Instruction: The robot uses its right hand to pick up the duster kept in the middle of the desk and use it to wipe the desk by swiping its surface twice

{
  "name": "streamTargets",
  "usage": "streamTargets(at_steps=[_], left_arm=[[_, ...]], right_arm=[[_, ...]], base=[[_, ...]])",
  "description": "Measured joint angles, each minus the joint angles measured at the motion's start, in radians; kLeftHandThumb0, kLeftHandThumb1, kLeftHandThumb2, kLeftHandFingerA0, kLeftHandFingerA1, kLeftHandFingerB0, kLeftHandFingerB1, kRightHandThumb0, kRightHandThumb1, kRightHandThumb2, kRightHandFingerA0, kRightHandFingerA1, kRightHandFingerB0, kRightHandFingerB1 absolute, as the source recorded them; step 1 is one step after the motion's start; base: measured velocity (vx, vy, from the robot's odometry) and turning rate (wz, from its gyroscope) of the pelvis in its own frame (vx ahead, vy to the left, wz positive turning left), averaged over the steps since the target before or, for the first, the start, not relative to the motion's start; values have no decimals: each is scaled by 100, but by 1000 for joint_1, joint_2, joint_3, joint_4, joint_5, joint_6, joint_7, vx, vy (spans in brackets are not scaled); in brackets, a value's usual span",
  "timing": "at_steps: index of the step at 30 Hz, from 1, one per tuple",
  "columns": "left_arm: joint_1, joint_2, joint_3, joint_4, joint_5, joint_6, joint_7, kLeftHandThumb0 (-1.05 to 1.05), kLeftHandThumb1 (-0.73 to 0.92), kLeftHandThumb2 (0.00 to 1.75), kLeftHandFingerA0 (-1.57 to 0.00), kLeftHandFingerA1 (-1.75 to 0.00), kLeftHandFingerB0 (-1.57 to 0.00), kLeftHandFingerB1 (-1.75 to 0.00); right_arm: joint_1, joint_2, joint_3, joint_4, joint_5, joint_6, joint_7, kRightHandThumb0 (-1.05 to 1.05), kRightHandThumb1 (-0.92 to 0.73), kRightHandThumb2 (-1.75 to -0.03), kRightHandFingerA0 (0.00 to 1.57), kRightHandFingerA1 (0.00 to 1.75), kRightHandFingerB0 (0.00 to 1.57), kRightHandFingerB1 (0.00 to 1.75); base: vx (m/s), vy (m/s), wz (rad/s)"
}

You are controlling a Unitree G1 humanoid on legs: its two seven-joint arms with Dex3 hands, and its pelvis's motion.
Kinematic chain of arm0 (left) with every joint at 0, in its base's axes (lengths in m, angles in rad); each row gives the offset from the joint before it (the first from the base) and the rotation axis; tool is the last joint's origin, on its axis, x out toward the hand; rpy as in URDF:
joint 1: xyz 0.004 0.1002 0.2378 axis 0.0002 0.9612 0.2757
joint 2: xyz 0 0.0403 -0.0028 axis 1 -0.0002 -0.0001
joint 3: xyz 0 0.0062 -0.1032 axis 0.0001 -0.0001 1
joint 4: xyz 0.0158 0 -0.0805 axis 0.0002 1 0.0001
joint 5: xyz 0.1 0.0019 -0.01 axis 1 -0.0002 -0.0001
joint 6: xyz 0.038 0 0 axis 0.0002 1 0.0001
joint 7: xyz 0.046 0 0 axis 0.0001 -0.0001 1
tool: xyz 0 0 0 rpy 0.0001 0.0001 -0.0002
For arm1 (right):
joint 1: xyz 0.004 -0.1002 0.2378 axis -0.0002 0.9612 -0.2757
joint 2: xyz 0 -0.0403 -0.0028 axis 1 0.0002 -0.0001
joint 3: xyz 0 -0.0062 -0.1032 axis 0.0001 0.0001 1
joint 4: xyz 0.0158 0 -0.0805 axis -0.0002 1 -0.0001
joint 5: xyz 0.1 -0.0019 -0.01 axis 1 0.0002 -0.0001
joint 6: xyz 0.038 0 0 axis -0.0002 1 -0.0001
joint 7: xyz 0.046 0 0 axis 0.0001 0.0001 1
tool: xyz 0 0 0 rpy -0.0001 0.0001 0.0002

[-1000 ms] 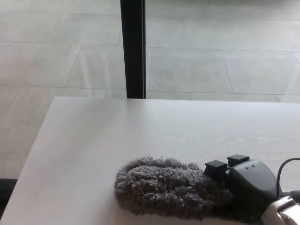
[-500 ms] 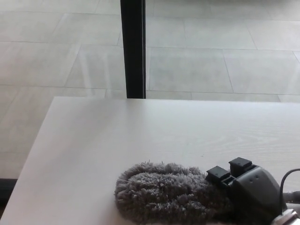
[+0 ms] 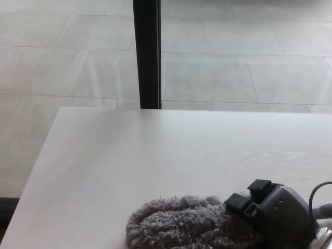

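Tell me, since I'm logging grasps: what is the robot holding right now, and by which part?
The right hand grips the grey fluffy duster at its right end, where the fingers press into the pile. The left hand is out of view.

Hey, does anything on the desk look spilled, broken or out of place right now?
Nothing stands out. The right hand grips the grey fluffy duster, which lies flat on the white desk near its front edge. No spills or damage show.
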Motion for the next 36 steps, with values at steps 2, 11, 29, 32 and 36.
streamTargets(at_steps=[2, 11, 29, 32, 36], left_arm=[[2, 4, 0, 0, 0, 0, -4, -51, 69, 60, -72, -63, -54, -47], [2, 4, -1, 0, 0, 0, -8, -56, 71, 61, -65, -59, -50, -44], [5, 2, 8, 0, -4, 0, -34, -51, 69, 61, -65, -66, -50, -47], [6, 1, 9, -1, -4, 0, -38, -51, 72, 61, -63, -65, -47, -45], [6, 1, 12, -1, -4, 0, -46, -50, 71, 61, -61, -63, -48, -45]], right_arm=[[-10, -6, -12, 33, -5, -15, 6, -38, -70, -67, 92, 171, 83, 97], [5, 1, -147, 140, 33, -29, 55, -26, -61, -76, 94, 165, 85, 93], [68, 53, -649, 285, 232, 69, 230, -29, -62, -62, 76, 160, 68, 99], [69, 53, -706, 302, 253, 106, 251, -39, -65, -59, 75, 167, 77, 73], [70, 42, -763, 319, 274, 156, 282, -38, -70, -61, 79, 171, 68, 133]], base=[[0, 0, 0], [0, 0, 0], [0, 0, 0], [0, 0, 0], [0, 0, 0]])
